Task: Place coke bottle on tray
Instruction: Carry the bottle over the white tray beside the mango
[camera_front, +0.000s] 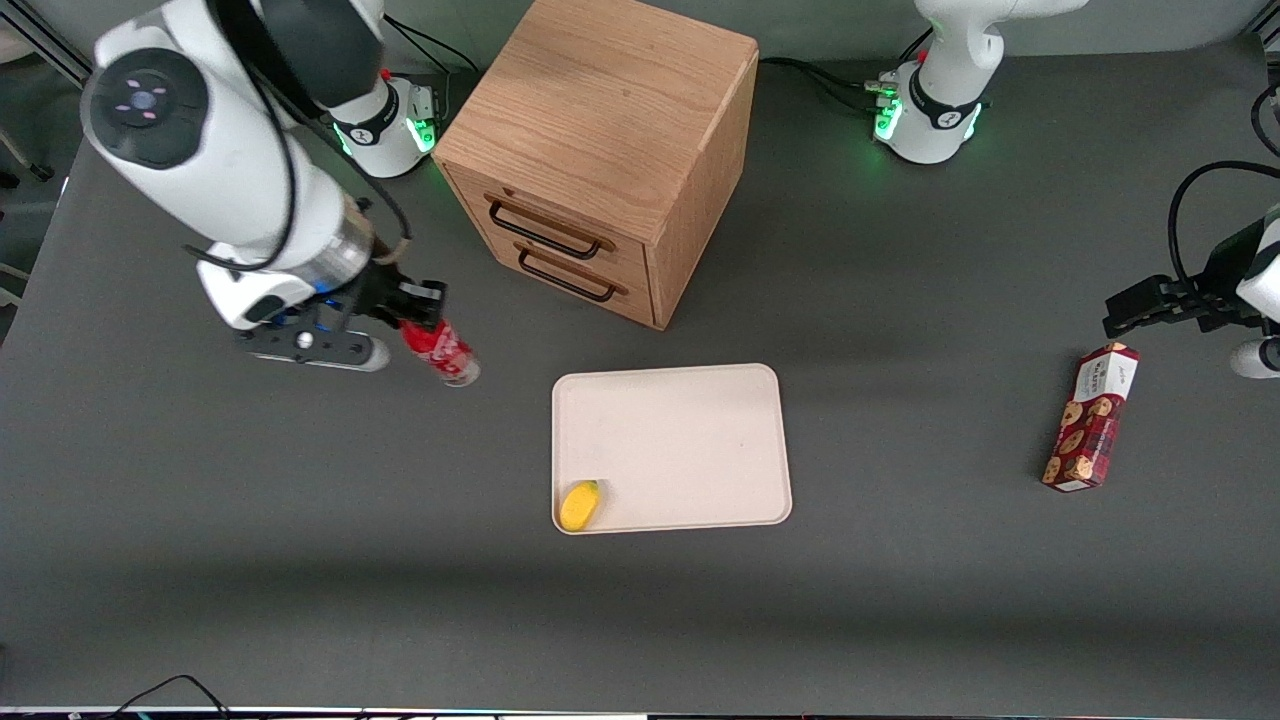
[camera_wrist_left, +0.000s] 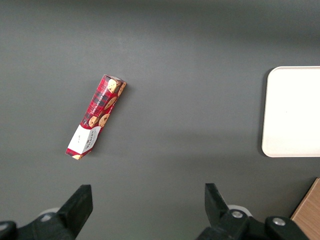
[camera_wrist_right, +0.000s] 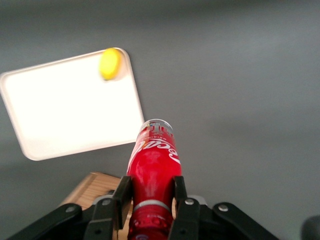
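— Half done, we reckon: our gripper (camera_front: 425, 322) is clamped on the coke bottle (camera_front: 443, 353) near its neck, and the bottle hangs tilted above the desk, toward the working arm's edge.

— And what's left for us?

— We carry it over to the tray (camera_front: 690, 420) mid-desk and set it down; the tray is well apart yet.

— Surfaces?

— Glossy red label, clear base; smooth cream tray, low rim, rounded corners, with a yellow fruit (camera_front: 579, 505) in one corner.

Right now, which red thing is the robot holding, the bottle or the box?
The coke bottle. The gripper pinches its neck in the air, away from the tray; the red cookie box lies untouched on the table.
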